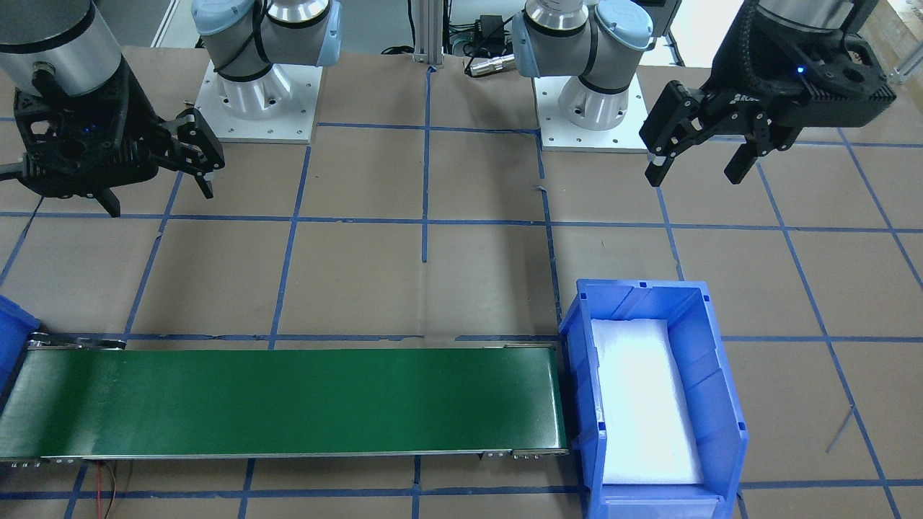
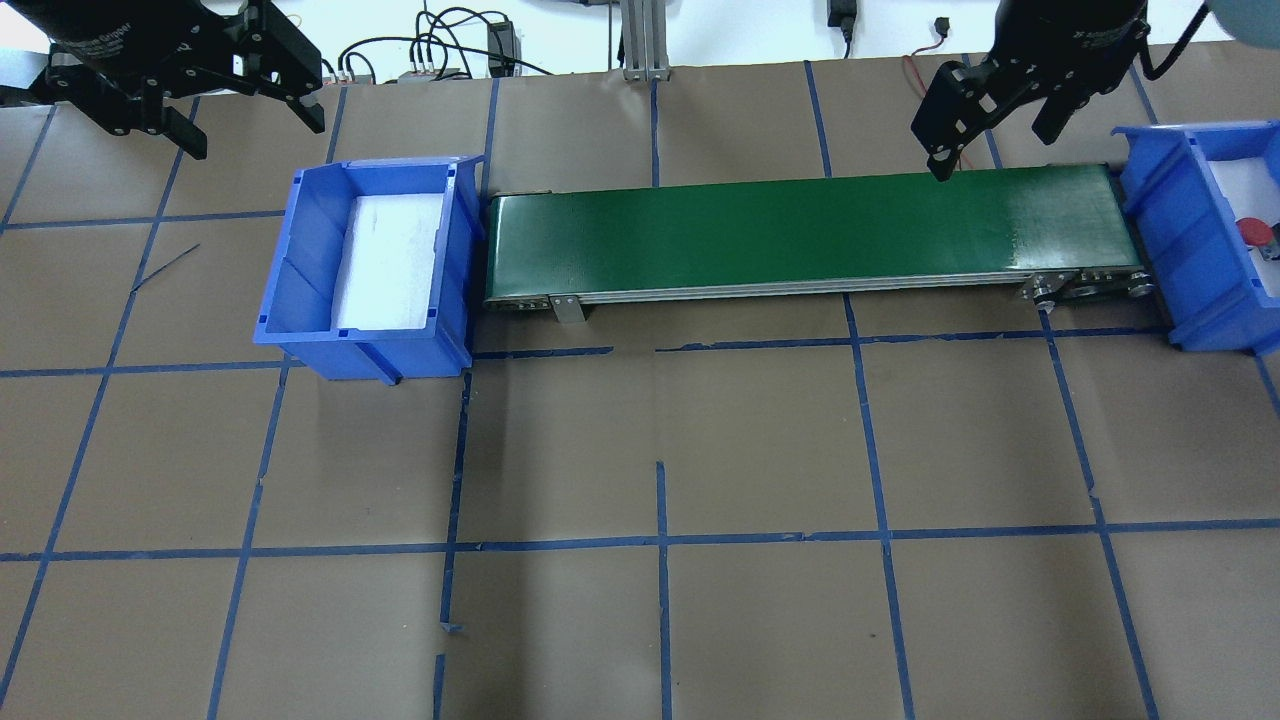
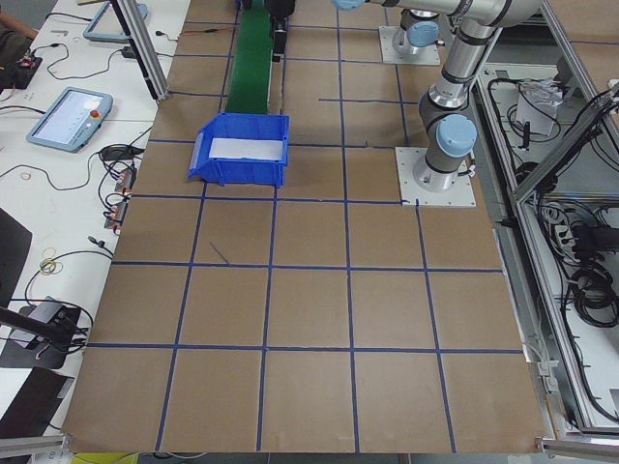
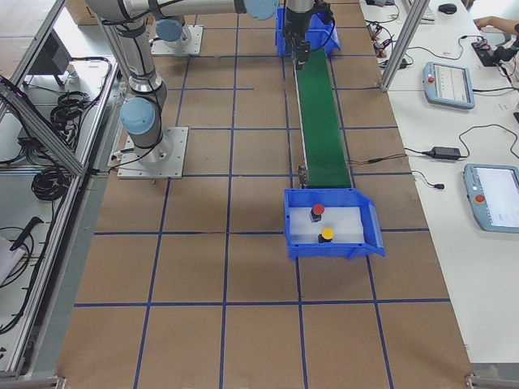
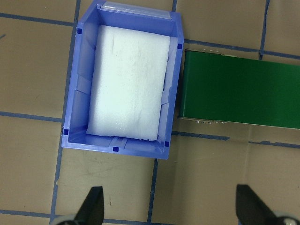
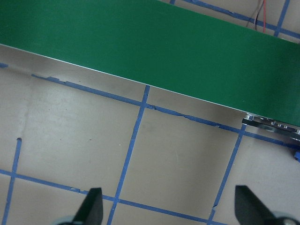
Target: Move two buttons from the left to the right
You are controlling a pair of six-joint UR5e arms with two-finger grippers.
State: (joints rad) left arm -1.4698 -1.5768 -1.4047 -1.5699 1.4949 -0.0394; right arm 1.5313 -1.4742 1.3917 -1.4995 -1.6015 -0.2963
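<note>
The red button (image 4: 318, 210) and the yellow button (image 4: 327, 235) stand on white foam in the right blue bin (image 4: 333, 250). In the overhead view only the red button (image 2: 1252, 232) shows, at the edge, in that bin (image 2: 1165, 215). The left blue bin (image 2: 300, 265) holds only white foam. My left gripper (image 2: 250, 125) is open and empty, up behind the left bin. My right gripper (image 2: 995, 145) is open and empty, above the far edge of the green conveyor (image 2: 800, 225) near its right end. The left wrist view shows the foam-lined left bin (image 5: 79, 93) below open fingers (image 5: 93, 206).
The conveyor (image 1: 288, 400) runs between the two bins. The table is brown paper with a blue tape grid. The arm bases (image 1: 256, 86) stand on white plates at the robot's side. The right wrist view shows the conveyor's edge (image 6: 164, 42) and bare table.
</note>
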